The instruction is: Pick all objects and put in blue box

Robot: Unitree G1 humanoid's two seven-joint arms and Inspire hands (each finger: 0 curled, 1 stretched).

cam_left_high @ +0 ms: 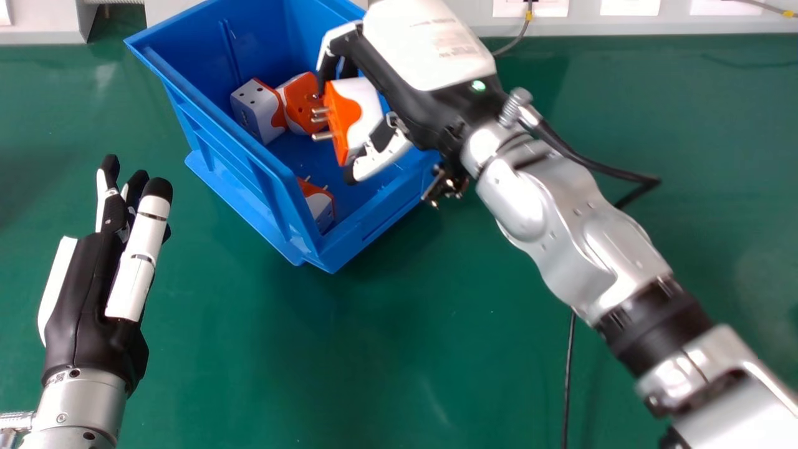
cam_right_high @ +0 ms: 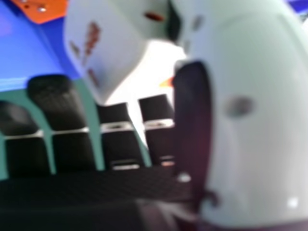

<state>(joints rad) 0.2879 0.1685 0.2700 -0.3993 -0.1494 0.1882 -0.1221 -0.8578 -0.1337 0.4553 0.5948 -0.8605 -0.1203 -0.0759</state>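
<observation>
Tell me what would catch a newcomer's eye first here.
The big blue box on the green table, right of the raised left hand. Over its opening, the right hand grips an orange and white adapter, metal pins pointing left. More such adapters lie inside.

A pale panel (cam_left_high: 580, 26) with white plates (cam_left_high: 629, 6) backs the green tabletop (cam_left_high: 686, 149).
</observation>
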